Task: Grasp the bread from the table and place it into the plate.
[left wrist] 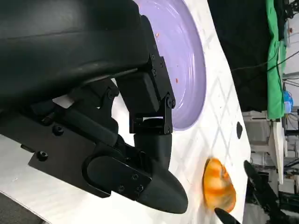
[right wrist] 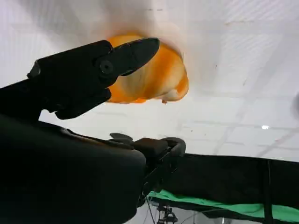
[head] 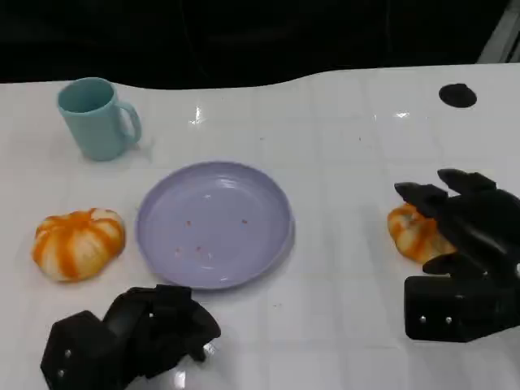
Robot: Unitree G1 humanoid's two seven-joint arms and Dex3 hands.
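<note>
on the white worktop [head: 341, 122], right of the lavender plate [head: 214, 223], an orange-striped bread [head: 414, 234] lies half hidden behind the right hand [head: 463, 244], whose fingers [right wrist: 126, 53] are spread over and beside it; i cannot tell whether they touch it. a second striped bread [head: 78, 242] sits left of the plate, below a teal mug [head: 96, 119]. the left hand [head: 134, 337] rests near the plate's near rim, cut off by the frame edge, fingers curled in on nothing.
</note>
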